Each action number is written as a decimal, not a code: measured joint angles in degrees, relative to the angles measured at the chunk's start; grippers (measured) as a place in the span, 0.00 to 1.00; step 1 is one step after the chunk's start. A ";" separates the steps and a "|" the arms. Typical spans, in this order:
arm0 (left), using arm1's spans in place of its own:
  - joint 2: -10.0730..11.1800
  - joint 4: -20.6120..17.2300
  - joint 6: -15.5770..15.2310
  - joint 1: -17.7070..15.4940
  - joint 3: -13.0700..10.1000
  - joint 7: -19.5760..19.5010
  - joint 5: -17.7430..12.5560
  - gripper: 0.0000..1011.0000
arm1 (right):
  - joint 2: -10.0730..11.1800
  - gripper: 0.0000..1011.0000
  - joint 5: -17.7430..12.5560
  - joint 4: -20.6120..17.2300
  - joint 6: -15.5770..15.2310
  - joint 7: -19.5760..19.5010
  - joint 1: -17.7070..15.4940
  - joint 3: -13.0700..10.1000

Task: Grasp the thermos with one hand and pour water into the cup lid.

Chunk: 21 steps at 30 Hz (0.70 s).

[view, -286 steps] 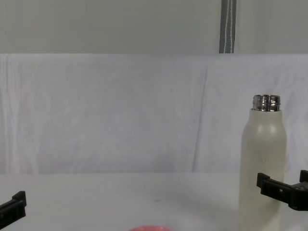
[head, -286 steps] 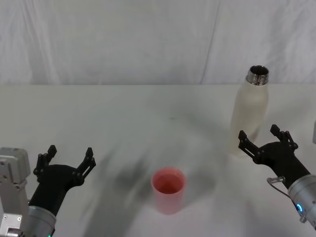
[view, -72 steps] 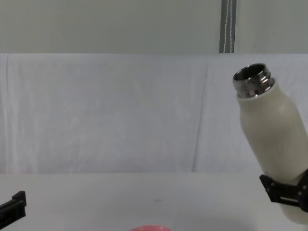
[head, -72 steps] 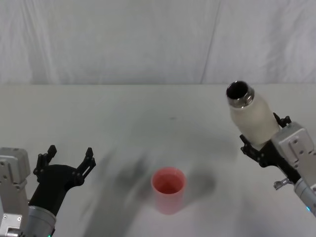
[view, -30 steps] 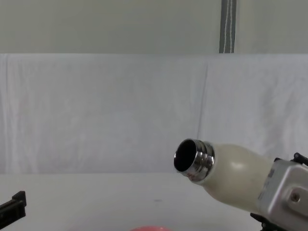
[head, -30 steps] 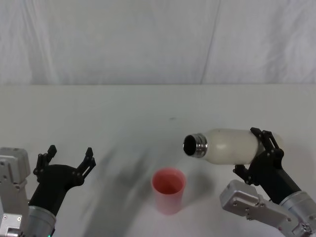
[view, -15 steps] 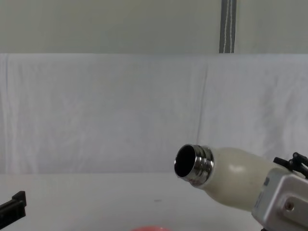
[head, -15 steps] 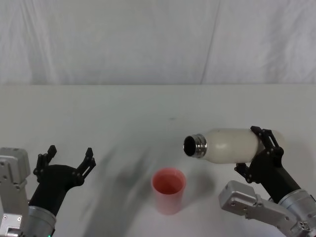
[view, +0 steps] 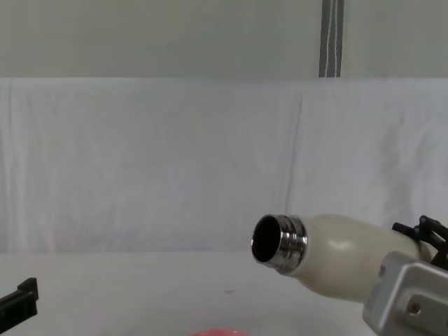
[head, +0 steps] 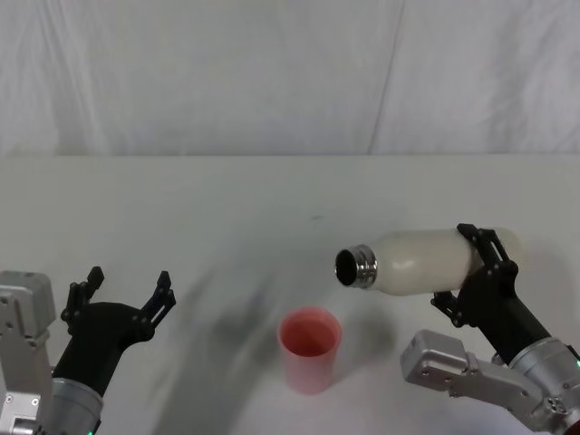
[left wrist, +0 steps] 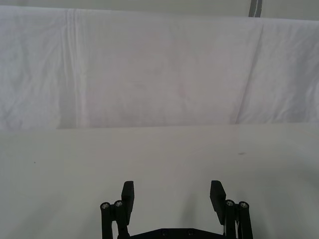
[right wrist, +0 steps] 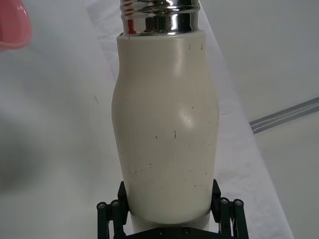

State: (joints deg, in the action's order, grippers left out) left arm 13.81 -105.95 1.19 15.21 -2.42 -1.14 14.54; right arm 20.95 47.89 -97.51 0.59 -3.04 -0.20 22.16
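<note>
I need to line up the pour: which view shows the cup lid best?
The head view: the whole pink cup lid stands upright on the table, below and left of the tilted thermos mouth. The chest view catches just its rim at the bottom edge; the right wrist view gives a blurred pink corner.

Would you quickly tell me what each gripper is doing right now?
Left gripper: open, holding nothing, low over the table.
Right gripper: shut on the thermos, tipped on its side near the cup lid.

One thermos (head: 426, 261), one cup lid (head: 309, 348) — two grippers (head: 125, 288) (head: 478, 268).
</note>
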 joint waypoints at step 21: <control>0.00 0.00 0.00 0.00 0.00 0.00 0.00 0.99 | 2.90 0.94 4.01 0.74 -0.23 0.03 2.57 2.38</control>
State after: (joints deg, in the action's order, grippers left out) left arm 13.81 -105.95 1.19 15.21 -2.42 -1.14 14.54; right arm 23.85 51.90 -96.76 0.36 -3.01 2.37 24.54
